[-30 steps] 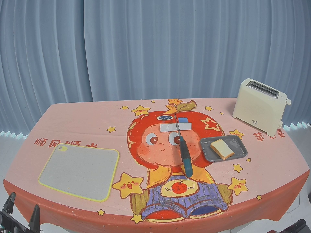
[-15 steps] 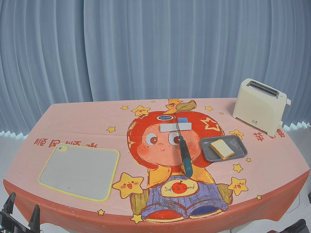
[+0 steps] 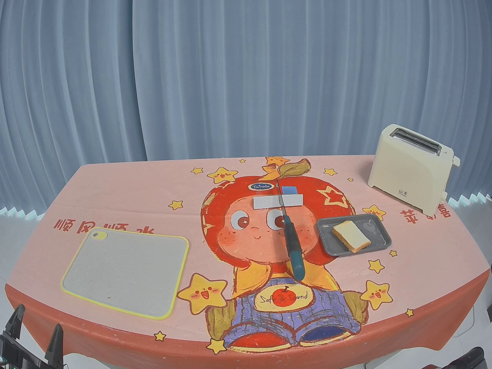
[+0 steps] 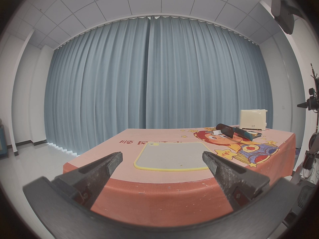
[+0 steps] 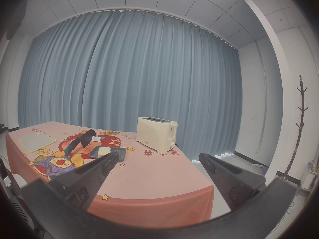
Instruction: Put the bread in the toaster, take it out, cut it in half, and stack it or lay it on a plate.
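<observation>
On the table, right of centre at about 3 o'clock, the bread [image 3: 351,236] lies flat in the grey tray [image 3: 380,230]. The toaster [image 3: 410,167] stands beyond it at 2 o'clock, close to the table [image 3: 128,201] edge. The knife [image 3: 292,236] is at centre, blade toward 12 and handle toward 6, propped on a small white block [image 3: 266,202]. The cutting board [image 3: 125,270] is at 8 o'clock.

The left end effector [image 4: 161,156] is released and empty, off the near edge at 7 o'clock. The right end effector [image 5: 158,156] is likewise released and empty, off the near edge at 5 o'clock. Nothing has been started, so the first step looks like the bread pick, probably by the right arm.

Risks as I see them:
- The slice is flat and low inside a raised rim. Fingers may catch the rim and shove or tip the tray instead of getting under the bread.
- The crumb is probably soft, so too much squeeze would crush or tear it.
- The slots are narrow and the slice must be turned on edge. A small yaw error would hang it on the slot lip.
- Pushing down on the toaster could slide it toward the table edge.
- The knife handle sits just beside the tray, so a wide sweep could knock it off the block.
</observation>
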Available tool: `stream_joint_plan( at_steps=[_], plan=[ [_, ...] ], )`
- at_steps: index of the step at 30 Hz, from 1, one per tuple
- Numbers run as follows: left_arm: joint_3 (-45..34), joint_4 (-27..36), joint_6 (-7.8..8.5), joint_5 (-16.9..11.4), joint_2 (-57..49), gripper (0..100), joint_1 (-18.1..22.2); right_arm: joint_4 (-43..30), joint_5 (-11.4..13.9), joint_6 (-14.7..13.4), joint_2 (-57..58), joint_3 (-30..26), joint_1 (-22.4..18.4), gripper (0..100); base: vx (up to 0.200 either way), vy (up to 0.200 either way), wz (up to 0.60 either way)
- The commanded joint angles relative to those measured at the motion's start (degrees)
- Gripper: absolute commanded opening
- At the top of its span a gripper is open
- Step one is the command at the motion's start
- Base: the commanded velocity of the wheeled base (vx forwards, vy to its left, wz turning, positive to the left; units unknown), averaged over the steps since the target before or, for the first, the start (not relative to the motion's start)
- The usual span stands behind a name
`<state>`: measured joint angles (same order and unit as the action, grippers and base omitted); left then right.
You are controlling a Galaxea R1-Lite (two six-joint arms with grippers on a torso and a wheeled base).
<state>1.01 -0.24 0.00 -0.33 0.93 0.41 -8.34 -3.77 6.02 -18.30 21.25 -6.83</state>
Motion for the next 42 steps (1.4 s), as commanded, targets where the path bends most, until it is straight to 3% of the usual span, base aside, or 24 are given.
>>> stream_joint_plan(
  at_steps=[1,42],
  plan=[
    [-1.01,-0.02,0.0,-0.02,-0.93,100,0.02,-0.01,0.16,0.04,1.25,-0.51,0.41,100,0.0,0.0,0.0],
    [-1.01,0.07,0.0,-0.02,-0.93,100,0.02,-0.01,0.16,-0.05,9.25,-7.45,1.64,100,0.0,0.0,0.0]
  ],
)
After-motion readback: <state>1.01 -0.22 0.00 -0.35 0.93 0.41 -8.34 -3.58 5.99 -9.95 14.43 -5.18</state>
